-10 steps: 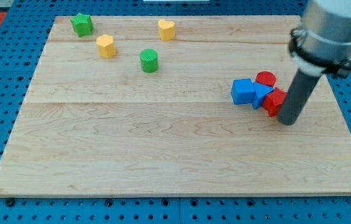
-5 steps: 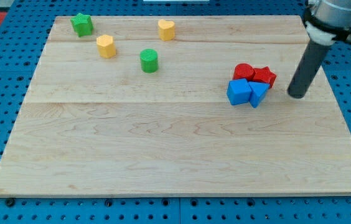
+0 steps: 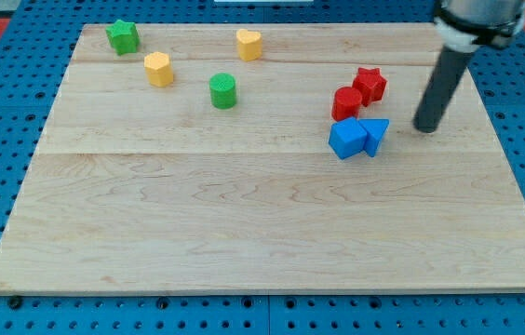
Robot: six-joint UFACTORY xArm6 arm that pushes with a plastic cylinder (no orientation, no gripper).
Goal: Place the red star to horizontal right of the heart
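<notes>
Tip of my rod sits on the wooden board, right of the red/blue cluster, apart from every block; no gripper on this arm, so nothing held. Red star lies up and left of my tip, touching red cylinder. Blue cube and blue triangular block just below them. Yellow heart near the view's top, well left of the star. Yellow hexagonal block, green cylinder, green star at upper left.
</notes>
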